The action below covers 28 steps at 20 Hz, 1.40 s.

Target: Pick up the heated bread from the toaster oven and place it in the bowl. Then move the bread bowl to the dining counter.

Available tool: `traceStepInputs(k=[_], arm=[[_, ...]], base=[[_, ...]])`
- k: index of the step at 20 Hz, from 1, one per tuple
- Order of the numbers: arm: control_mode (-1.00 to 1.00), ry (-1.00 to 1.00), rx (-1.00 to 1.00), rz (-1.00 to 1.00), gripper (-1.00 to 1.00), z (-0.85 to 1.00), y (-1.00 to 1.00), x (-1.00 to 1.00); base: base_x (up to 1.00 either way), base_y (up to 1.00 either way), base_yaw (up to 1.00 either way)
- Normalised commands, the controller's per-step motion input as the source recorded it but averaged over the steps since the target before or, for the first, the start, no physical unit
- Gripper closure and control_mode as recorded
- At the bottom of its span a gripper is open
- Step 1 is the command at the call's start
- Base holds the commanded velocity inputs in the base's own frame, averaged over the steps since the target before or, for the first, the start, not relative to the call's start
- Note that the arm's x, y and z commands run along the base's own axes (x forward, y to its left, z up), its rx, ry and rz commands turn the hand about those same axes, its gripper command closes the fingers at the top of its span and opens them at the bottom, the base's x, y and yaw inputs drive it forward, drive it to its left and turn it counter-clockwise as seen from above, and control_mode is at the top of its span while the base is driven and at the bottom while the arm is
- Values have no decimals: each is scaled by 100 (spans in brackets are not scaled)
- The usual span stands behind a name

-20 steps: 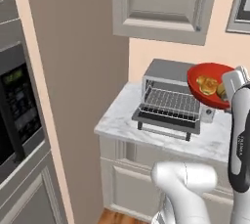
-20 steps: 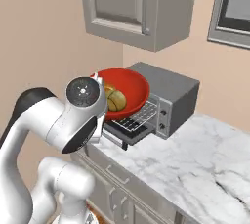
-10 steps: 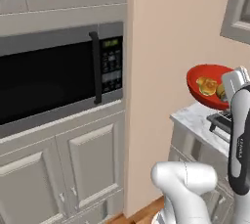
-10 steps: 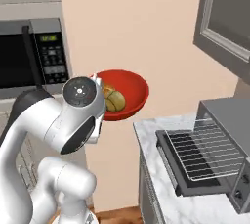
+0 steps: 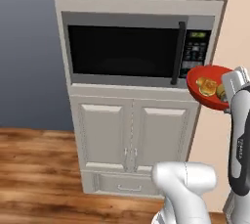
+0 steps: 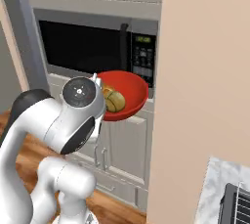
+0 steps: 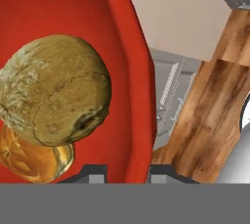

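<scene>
The red bowl (image 5: 213, 102) hangs in the air in front of the arm, level with the microwave. My gripper (image 7: 128, 171) is shut on the bowl's rim (image 7: 137, 78), one finger on each side of the wall. Inside lies the heated bread (image 7: 54, 90), a cracked olive-brown lump, also visible as a small lump (image 6: 116, 102) in the right base view. A paler orange-yellow piece (image 7: 30, 158) lies against it. A corner of the toaster oven (image 6: 237, 204) and its wire rack peeks in at the lower right. The dining counter is out of view.
A built-in black microwave (image 5: 132, 49) sits in tall beige cabinets with doors (image 5: 132, 135) below. A beige wall (image 6: 205, 71) stands right of the bowl, with a marble counter corner (image 6: 211, 189) under it. Wood floor (image 5: 34, 169) stretches to the left.
The whole picture has swung, so the camera turned left: the toaster oven slid off to the right and the microwave cabinet came to the middle. The bowl stays held before the arm.
</scene>
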Motion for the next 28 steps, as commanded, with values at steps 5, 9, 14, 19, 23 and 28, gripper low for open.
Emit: traceStepInputs(k=[5,9,14,19,23,28], arm=[[100,0,0,0,100,0,0,0],[100,0,0,0,100,0,0,0],[100,0,0,0,100,0,0,0],[100,0,0,0,100,0,0,0],[100,0,0,0,100,0,0,0],[100,0,0,0,100,0,0,0]], base=[[0,0,100],[0,0,100],[0,3,99],[0,11,96],[0,11,94],[35,23,80]])
